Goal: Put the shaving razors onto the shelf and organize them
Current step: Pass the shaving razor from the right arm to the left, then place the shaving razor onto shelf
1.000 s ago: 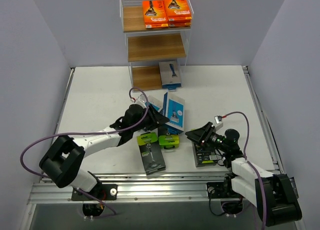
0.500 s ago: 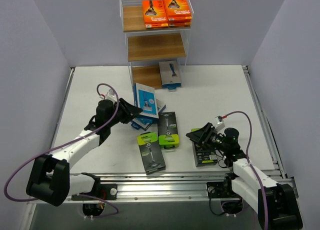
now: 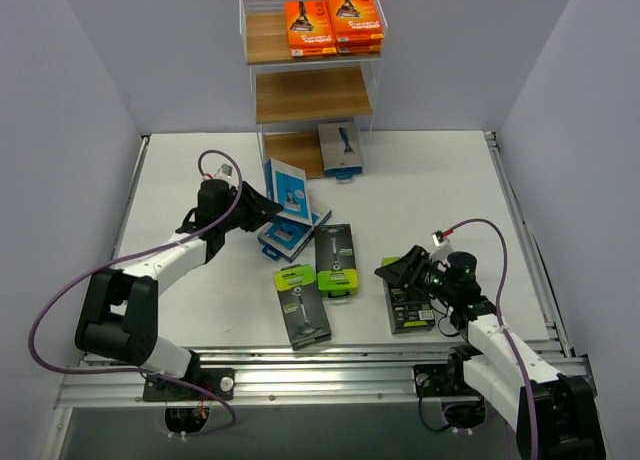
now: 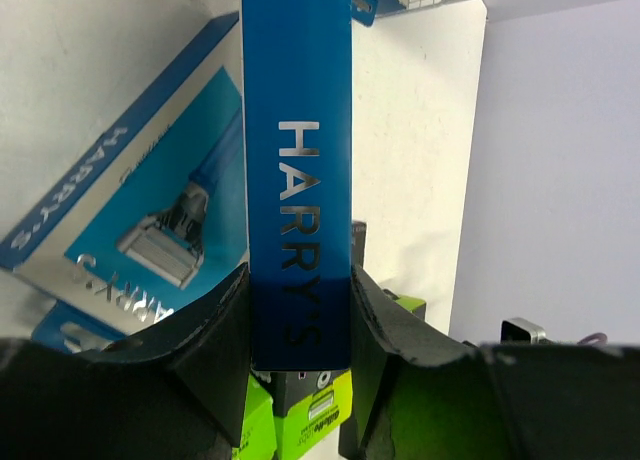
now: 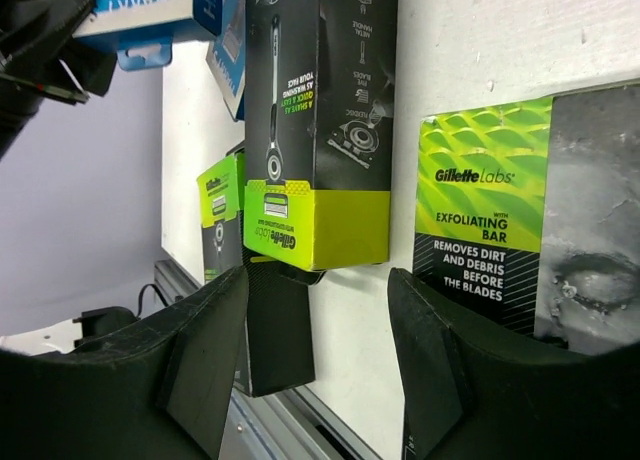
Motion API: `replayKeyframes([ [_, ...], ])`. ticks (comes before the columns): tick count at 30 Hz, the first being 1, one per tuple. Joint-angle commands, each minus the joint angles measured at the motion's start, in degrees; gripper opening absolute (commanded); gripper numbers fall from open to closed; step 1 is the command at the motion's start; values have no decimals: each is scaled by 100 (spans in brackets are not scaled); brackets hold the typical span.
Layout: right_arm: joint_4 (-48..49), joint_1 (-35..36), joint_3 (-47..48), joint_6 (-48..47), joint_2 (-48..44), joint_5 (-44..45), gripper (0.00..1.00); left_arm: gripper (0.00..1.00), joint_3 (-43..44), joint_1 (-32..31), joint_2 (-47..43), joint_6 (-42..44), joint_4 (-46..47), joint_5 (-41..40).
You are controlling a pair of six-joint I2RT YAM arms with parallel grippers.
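My left gripper [image 3: 258, 206] is shut on a blue-and-white razor pack [image 3: 288, 185], held up on edge above the table; in the left wrist view its blue side [image 4: 300, 160] sits clamped between both fingers. A second blue pack [image 3: 292, 236] lies flat just below it. Three black-and-lime packs [image 3: 336, 260] [image 3: 301, 306] [image 3: 410, 306] lie on the table. My right gripper [image 3: 402, 272] is open over the right-hand pack [image 5: 520, 220], with bare table between its fingers [image 5: 215, 350]. On the shelf [image 3: 312, 95], orange packs [image 3: 333, 25] sit on the right part of the top tier and one blue pack [image 3: 340, 148] lies on the bottom board.
The shelf's middle board [image 3: 312, 93] and the left part of its top tier [image 3: 265, 38] show bare wood. Grey walls close in left and right. A metal rail [image 3: 320, 375] runs along the near table edge.
My left gripper carried a blue pack left and back towards the shelf. My right gripper opened wider, staying near the right pack.
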Motion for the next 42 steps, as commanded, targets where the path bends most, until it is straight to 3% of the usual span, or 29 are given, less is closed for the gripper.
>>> replayKeyframes([
  [1,-92,-10,363,-318,-6,82,54,10,603,63,236,173,472,-34],
  [10,803,-62,337,-362,811,-77,54,11,1429,63,1256,120,587,-183],
  [24,1323,-124,715,-573,1707,-270,54,11,2474,36,2398,129,727,-324],
  [42,3090,-344,460,-196,3140,-753,52,16,3196,-96,3014,454,455,-684],
])
